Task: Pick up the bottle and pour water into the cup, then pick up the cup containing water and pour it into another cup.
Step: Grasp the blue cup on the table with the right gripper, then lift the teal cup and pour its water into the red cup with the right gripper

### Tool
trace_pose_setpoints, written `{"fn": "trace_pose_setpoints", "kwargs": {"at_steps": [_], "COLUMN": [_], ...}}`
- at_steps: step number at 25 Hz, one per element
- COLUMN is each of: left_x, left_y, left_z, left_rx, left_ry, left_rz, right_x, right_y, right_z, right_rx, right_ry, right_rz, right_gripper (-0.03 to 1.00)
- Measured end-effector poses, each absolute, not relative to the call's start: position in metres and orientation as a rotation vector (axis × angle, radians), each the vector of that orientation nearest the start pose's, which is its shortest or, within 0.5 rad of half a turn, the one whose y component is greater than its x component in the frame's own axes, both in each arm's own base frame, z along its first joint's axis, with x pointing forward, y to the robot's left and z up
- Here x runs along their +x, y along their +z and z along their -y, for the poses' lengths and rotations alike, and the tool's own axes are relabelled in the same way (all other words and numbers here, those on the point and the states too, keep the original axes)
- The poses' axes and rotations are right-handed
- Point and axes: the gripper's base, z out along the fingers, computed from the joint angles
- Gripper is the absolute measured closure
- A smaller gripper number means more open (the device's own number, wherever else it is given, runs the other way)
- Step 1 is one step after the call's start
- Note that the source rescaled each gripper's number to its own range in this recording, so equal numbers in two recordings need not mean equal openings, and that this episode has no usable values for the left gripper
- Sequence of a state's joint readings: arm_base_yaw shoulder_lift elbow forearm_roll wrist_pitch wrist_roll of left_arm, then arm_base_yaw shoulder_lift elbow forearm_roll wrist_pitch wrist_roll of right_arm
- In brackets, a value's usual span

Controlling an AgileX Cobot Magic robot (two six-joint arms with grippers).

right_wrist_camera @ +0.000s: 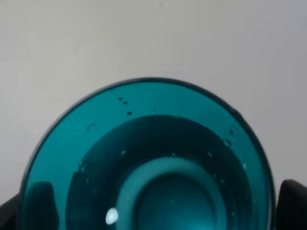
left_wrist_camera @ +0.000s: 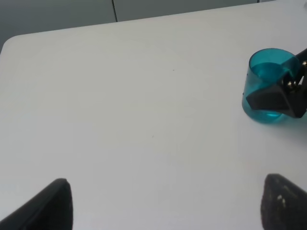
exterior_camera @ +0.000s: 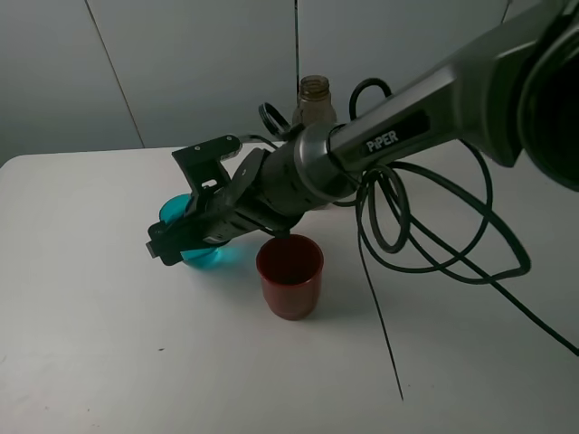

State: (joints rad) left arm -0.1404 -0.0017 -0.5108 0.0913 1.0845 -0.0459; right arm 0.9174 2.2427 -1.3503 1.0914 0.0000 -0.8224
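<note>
The teal cup (exterior_camera: 201,250) stands upright on the white table, left of centre. My right gripper (exterior_camera: 172,203) reaches across to it and is open, one finger on each side of it. In the right wrist view the cup (right_wrist_camera: 148,158) fills the frame, with droplets on its inner wall, and the dark fingertips (right_wrist_camera: 293,203) sit just outside its rim. The red cup (exterior_camera: 289,276) stands empty-looking just right of the teal one. The bottle (exterior_camera: 317,98) rises behind my right arm, only its neck showing. My left gripper (left_wrist_camera: 168,206) is open over bare table, well away from the teal cup (left_wrist_camera: 268,86).
Black cables (exterior_camera: 425,226) loop from the right arm down over the table to the right of the red cup. A grey wall (exterior_camera: 181,63) stands close behind the table's far edge. Thin seams run down the wall.
</note>
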Motion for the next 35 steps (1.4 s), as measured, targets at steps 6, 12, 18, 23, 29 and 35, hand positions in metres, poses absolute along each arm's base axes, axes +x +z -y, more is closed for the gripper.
{"fn": "trace_pose_setpoints", "kwargs": {"at_steps": [6,12,18,23,29,35], "left_x": [-0.007,-0.006,-0.006,-0.006,-0.006,-0.006], "left_y": [0.279,0.279,0.279,0.279,0.279,0.279], "left_z": [-0.008,-0.009,-0.009,-0.009,-0.009,-0.009], "left_rx": [0.091,0.09,0.09,0.09,0.09,0.09], "left_ry": [-0.006,-0.002,-0.002,-0.002,-0.002,-0.002], "left_rz": [-2.05,-2.05,-2.05,-2.05,-2.05,-2.05], "right_x": [0.28,0.281,0.283,0.283,0.281,0.277], "right_y": [0.09,0.091,0.092,0.092,0.1,0.132], "right_z": [-0.367,-0.367,-0.367,-0.367,-0.368,-0.369], "right_rx": [-0.767,-0.747,-0.731,-0.742,-0.828,-0.933], "right_ry": [0.562,0.561,0.556,0.552,0.547,0.572], "right_rz": [-2.319,-2.32,-2.313,-2.308,-2.267,-2.18], "right_gripper": [-0.03,0.18,0.79,0.81,0.83,0.84]}}
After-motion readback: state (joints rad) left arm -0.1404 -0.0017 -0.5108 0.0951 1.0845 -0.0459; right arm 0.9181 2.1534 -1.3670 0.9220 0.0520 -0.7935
